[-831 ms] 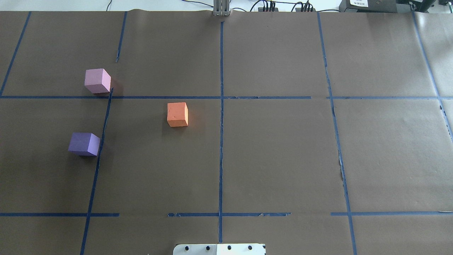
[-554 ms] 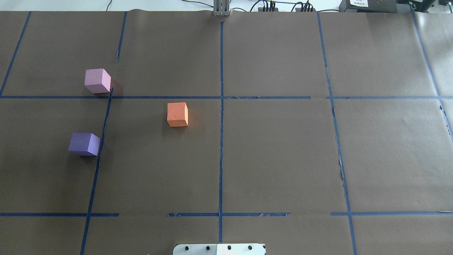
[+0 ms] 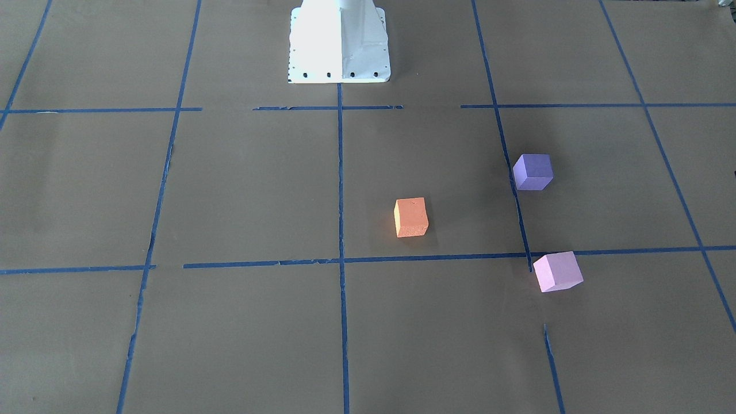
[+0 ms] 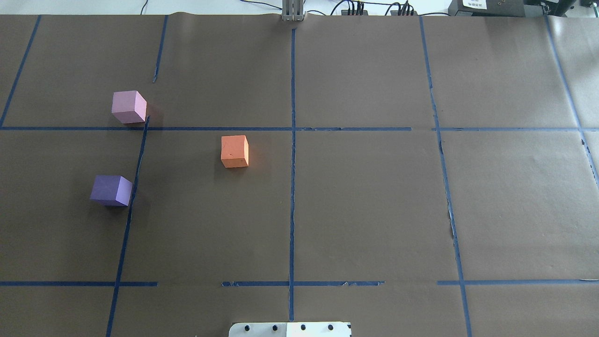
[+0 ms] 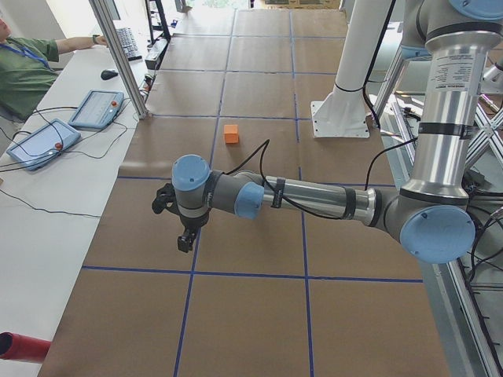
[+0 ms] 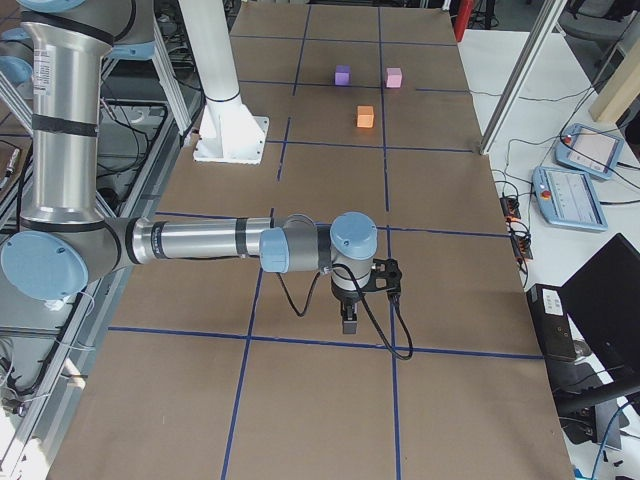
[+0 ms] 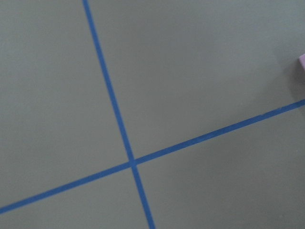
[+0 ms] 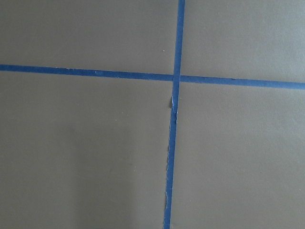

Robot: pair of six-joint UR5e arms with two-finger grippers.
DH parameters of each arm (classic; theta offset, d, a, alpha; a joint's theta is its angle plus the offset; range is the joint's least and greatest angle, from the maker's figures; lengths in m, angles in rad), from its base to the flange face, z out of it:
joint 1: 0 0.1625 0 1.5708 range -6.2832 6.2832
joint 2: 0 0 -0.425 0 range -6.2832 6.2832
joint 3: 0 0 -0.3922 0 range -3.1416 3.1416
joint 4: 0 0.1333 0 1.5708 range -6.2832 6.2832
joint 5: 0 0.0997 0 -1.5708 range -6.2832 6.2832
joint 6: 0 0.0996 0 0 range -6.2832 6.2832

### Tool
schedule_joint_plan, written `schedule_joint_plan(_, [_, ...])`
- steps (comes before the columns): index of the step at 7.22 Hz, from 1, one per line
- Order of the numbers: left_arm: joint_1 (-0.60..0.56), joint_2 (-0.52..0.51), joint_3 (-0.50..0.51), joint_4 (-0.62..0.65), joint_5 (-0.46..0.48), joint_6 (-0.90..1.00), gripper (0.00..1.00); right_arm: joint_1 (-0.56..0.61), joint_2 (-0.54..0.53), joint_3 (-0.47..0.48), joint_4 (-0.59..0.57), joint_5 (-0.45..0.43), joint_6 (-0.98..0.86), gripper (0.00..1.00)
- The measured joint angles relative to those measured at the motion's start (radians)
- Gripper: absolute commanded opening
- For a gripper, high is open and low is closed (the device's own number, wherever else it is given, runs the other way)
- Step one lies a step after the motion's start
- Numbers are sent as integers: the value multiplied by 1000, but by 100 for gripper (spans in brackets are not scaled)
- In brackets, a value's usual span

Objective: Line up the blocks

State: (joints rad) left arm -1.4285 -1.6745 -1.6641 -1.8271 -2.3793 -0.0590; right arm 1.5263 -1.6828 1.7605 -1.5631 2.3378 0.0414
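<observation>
Three cubes stand apart on the brown paper. The orange block (image 4: 234, 151) (image 3: 411, 217) is nearest the centre line. The dark purple block (image 4: 111, 190) (image 3: 533, 171) and the pale pink block (image 4: 128, 106) (image 3: 557, 271) sit further to my left. A sliver of the pink block (image 7: 302, 62) shows in the left wrist view. My left gripper (image 5: 185, 239) shows only in the exterior left view and points down over bare paper. My right gripper (image 6: 348, 322) shows only in the exterior right view, far from the blocks (image 6: 365, 117). I cannot tell whether either is open or shut.
Blue tape lines (image 4: 292, 154) divide the paper into squares. The white robot base (image 3: 339, 43) stands at the table's near middle edge. Tablets (image 5: 96, 108) and an operator (image 5: 20, 67) are at a side table beyond the far edge.
</observation>
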Motion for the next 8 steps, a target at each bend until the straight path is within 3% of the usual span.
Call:
schedule_joint_plan(2, [168, -113, -37, -23, 12, -330, 100, 0, 0, 0, 0, 0, 0, 100])
schedule_joint_plan(5, [464, -350, -4, -20, 134, -858, 100, 0, 0, 0, 0, 1, 0, 100])
schedule_joint_plan(8, [664, -526, 85, 49, 307, -1113, 100, 0, 0, 1, 0, 0, 0, 100])
